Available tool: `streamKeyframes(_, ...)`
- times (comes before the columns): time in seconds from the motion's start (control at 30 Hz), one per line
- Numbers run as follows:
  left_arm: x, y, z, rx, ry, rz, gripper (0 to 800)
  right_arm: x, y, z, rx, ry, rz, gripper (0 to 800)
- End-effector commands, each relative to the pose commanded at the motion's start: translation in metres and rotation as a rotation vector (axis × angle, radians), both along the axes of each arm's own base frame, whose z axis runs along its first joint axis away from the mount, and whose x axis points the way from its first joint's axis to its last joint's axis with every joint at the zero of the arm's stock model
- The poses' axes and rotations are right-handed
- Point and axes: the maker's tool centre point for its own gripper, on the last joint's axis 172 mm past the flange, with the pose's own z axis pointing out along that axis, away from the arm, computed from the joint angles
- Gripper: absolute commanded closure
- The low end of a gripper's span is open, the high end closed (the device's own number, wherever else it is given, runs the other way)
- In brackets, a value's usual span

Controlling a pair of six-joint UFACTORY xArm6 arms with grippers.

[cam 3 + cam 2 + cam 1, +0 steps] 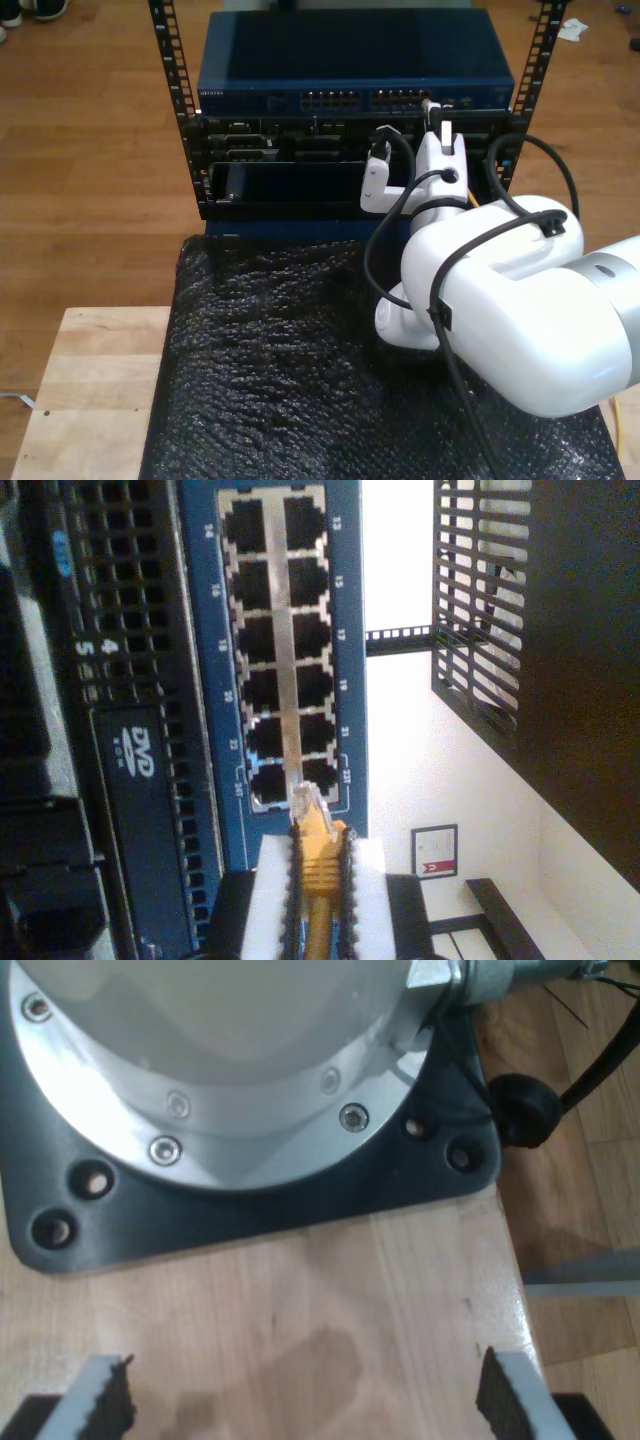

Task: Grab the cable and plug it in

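Cable [318, 855] pinched in my second gripper [318, 880], plug at switch [285, 650] port.

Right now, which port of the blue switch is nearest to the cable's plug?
The port labelled 23: the clear plug of the cable sits just before it.

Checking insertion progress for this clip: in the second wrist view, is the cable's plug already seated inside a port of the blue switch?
No. The clear plug of the cable, clamped in my second gripper, sits just short of the blue switch.
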Motion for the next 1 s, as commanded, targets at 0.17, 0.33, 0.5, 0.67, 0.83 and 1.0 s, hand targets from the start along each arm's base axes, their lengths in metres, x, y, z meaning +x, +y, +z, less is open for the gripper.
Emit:
streamKeyframes(0.17,0.0,0.0,0.0,0.0,0.0,0.0,0,-0.0004,-0.0002,-0.0003,-0.013,0.001,-0.002,800)
streamKeyframes(0.33,0.0,0.0001,-0.0003,0.0,0.0,0.0,0,-0.0004,-0.0001,0.0008,-0.015,-0.002,-0.003,800)
streamKeyframes(0.5,0.0001,0.0004,-0.0001,0.001,0.0,0.0,0,-0.0001,0.0,0.0014,-0.013,-0.003,-0.003,800)
streamKeyframes(0.67,0.0001,0.0004,-0.0001,0.001,0.0,0.0,0,0.0014,-0.0016,0.0026,-0.011,-0.008,-0.006,800)
streamKeyframes(0.83,0.0001,0.0004,-0.0001,0.001,0.0,0.0,0,0.0058,0.0013,0.0015,-0.014,-0.015,0.002,800)
streamKeyframes(1.0,0.0,0.0,0.0,0.0,0.0,0.0,0,0.0075,-0.0034,0.002,-0.013,-0.017,-0.002,800)
